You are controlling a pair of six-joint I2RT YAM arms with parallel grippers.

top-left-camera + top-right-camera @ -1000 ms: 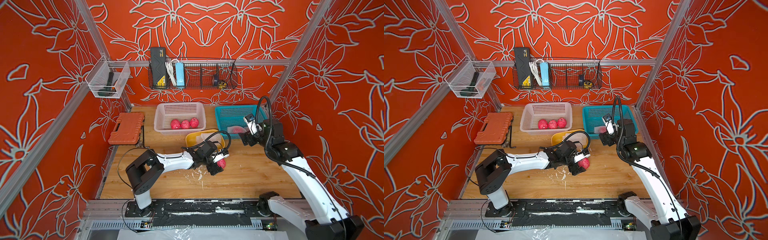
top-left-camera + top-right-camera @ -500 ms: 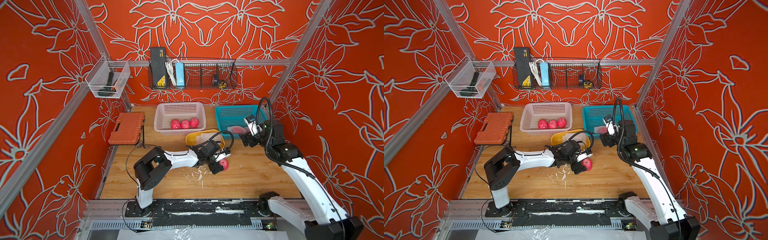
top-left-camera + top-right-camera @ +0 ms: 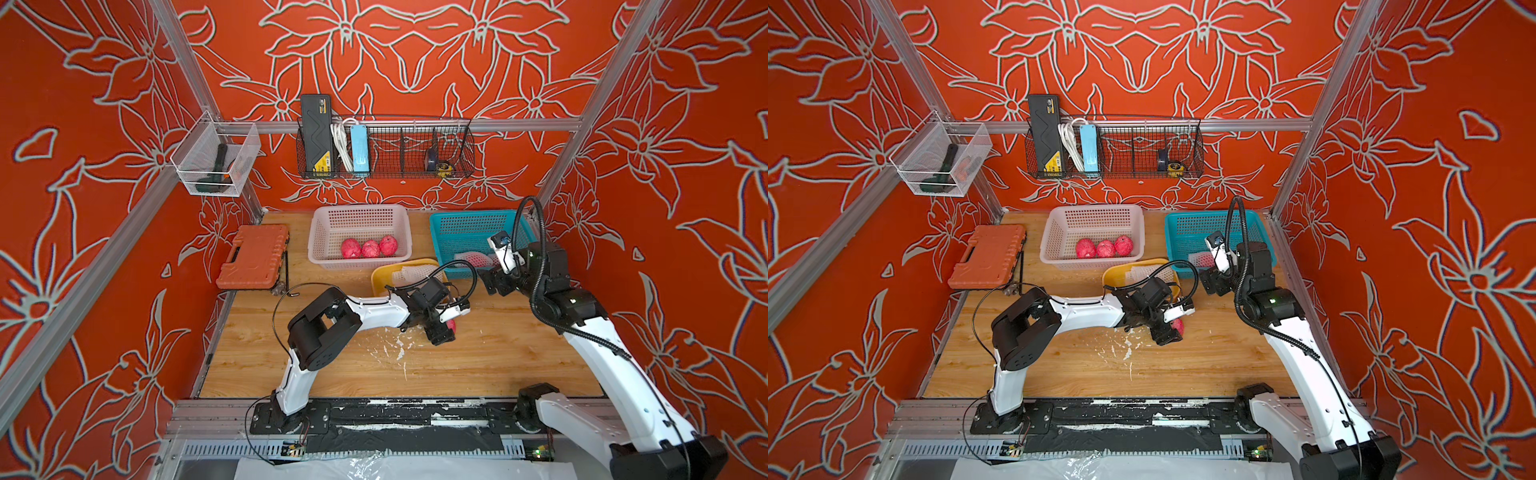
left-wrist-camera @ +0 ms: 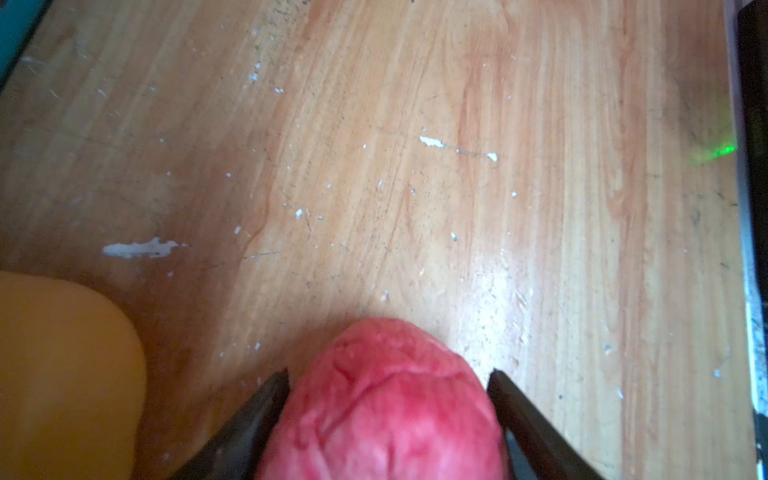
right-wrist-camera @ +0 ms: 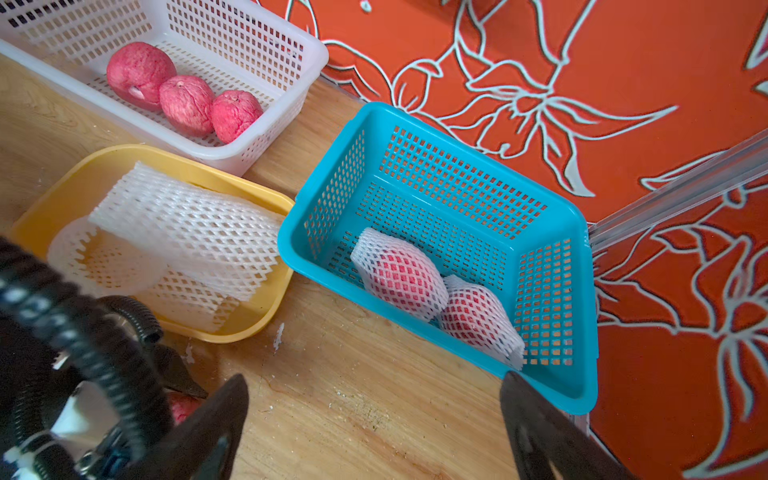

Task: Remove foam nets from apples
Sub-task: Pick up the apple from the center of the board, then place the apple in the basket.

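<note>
Apple (image 4: 382, 415) bare, clamped betw L gripper (image 4: 389, 372) jaws; white basket (image 3: 321, 237) lies past yellow tray (image 3: 380, 276) from it. R gripper (image 5: 376, 376) jaws apart, empty.

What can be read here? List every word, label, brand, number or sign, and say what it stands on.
No text can be read in any view.
Black case in the wire rack: yellow label at its lower end, print too small to read.
Tape measure in the same rack: any markings too small to read.
</note>
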